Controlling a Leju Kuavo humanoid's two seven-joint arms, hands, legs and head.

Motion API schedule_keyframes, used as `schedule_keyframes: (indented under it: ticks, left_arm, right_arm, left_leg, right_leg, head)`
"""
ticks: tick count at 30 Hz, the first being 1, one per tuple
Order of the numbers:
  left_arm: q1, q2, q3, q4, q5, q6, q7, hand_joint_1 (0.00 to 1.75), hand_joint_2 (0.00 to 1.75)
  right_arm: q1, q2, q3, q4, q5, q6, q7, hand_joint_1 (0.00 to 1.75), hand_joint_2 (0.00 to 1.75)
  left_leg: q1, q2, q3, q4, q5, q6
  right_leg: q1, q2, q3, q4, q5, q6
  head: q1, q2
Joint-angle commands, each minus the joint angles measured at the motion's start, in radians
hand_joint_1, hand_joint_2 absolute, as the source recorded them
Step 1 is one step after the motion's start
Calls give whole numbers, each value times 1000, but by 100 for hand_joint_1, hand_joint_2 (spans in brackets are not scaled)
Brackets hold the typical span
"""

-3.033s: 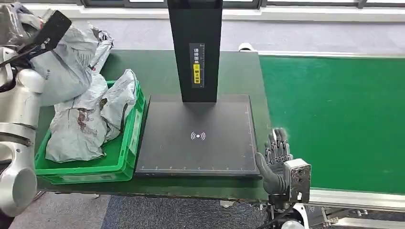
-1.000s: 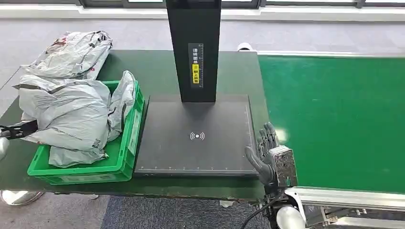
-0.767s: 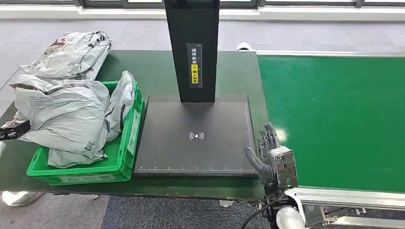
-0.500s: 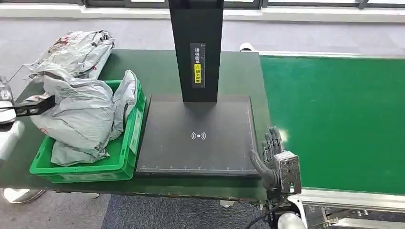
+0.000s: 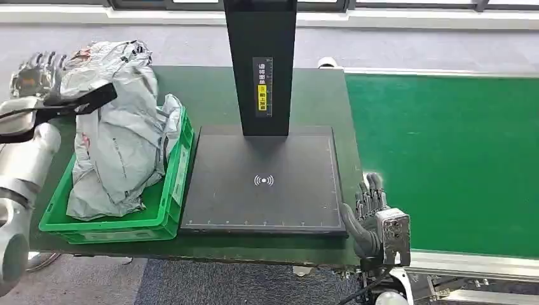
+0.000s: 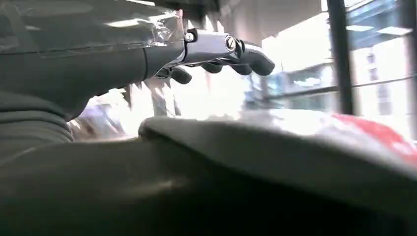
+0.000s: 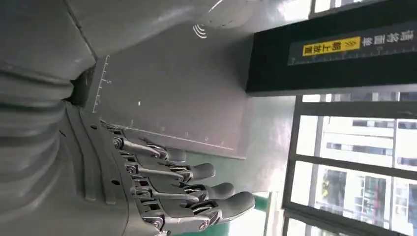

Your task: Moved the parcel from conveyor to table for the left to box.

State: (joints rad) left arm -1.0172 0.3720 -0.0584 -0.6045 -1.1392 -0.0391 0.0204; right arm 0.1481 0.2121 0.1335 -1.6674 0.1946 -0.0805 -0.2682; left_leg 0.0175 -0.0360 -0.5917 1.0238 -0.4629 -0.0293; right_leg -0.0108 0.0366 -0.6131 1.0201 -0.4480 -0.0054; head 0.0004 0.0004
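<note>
The green conveyor [image 5: 445,159] is running along the table's [image 5: 210,95] right edge. The black scanner post [image 5: 260,63] is carrying a yellow label. The grey parcel [image 5: 117,146] is now draping into the green box [image 5: 168,203]; the left hand [image 5: 38,70] has come down, fingers spread. The right hand [image 5: 375,213] is hovering open at the table's front right corner
</note>
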Motion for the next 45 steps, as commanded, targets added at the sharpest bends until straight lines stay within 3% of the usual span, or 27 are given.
schedule_keyframes:
  ticks: [1, 5, 9, 14, 16, 25, 29, 34, 38, 40, 45]
  left_arm:
    - [-73, -128, 64, -156, 433, -78, -57, 0, 0]
    - [-58, -107, -52, -193, 309, 85, 19, 0, 0]
    - [-46, -124, -33, -188, 330, 110, 20, 0, 0]
    - [-55, -108, -54, -170, 284, 130, 46, 0, 0]
    - [-81, -74, -100, -111, 167, 145, 124, 0, 0]
    - [-98, -65, -101, -64, 126, 158, 142, 0, 0]
    - [-168, 53, -175, 152, -119, 89, 323, 0, 0]
    - [-131, 202, -211, 288, -273, 48, 381, 0, 0]
    - [-110, 239, -212, 311, -313, -215, 194, 0, 0]
    - [-109, 254, -214, 305, -322, -259, 159, 0, 0]
    - [-181, 299, -237, 302, -286, -488, -194, 0, 0]
  right_arm:
    - [-2, -37, -35, 13, -11, -14, 4, 0, 175]
    - [-3, -25, -30, 16, -10, -20, 4, 0, 175]
    - [-8, -20, -27, 25, -6, -21, 4, 0, 175]
    - [-5, -23, -26, 34, 0, -22, 1, 0, 175]
    - [-8, -22, -25, 38, 2, -15, 1, 0, 175]
    - [-12, -20, -24, 40, 4, -13, 2, 0, 175]
    - [-35, -29, -10, 54, 5, 11, 14, 0, 175]
    - [-38, -40, 1, 58, -1, 25, 17, 0, 175]
    - [-23, -40, -11, 55, 1, 37, 12, 0, 175]
    - [-24, -39, -15, 59, 3, 43, 9, 0, 175]
    - [-31, -32, -26, 78, 8, 52, 8, 0, 175]
  left_leg:
    - [0, 0, -1, 0, 0, 2]
    - [0, 0, 1, -1, 1, 2]
    - [0, 1, 2, -2, 0, 2]
    - [1, 3, 1, -1, 0, 2]
    - [1, 2, 0, -1, 0, 1]
    - [1, 2, 1, -1, 0, 2]
    - [0, 5, 0, 0, -1, 1]
    - [0, 15, 4, -4, -1, 0]
    - [0, 18, 7, -6, -1, 1]
    - [1, 17, 7, -6, -1, 1]
    - [2, 12, 2, -3, -1, 1]
  right_leg:
    - [1, -5, 1, -1, 0, 0]
    - [1, -7, 3, -3, 0, 0]
    - [1, -6, 3, -3, -1, 0]
    - [1, -3, 1, -2, 0, 0]
    - [1, -2, 0, -1, 0, 0]
    - [1, -4, 1, -2, 0, 0]
    - [1, 1, -1, 0, 0, 0]
    - [0, 9, 0, -1, 1, -1]
    - [0, 9, 1, -2, 1, -1]
    - [1, 8, 2, -3, 1, -1]
    - [3, 5, -1, -1, 0, -1]
  head:
    - [0, 0]
    - [0, 0]
    - [0, 0]
    - [0, 0]
    - [0, 0]
    - [0, 0]
    - [0, 0]
    - [0, 0]
    - [0, 0]
    - [0, 0]
    - [0, 0]
